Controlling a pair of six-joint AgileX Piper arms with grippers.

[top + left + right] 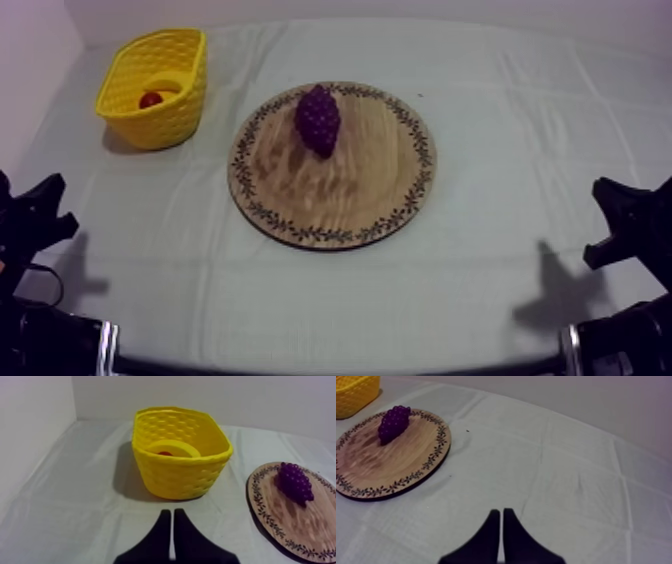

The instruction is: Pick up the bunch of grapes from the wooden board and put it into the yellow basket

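The purple bunch of grapes [318, 120] lies on the far part of the round wooden board [340, 200] in the middle of the table. The yellow basket [155, 125] stands at the far left, with a small red fruit [150, 99] and a banana [175, 447] inside. My left gripper [55, 205] hovers above the table at the left, shut on nothing; its fingers [172, 526] form a narrow wedge pointing at the basket [180, 476]. My right gripper [600, 220] hovers above the table at the right, also shut and holding nothing [498, 526], well away from the board [386, 466] and grapes [393, 422].
Grey-white cloth covers the table, with open room in front of the board and to its right. A wall stands close behind the basket and along the table's far edge.
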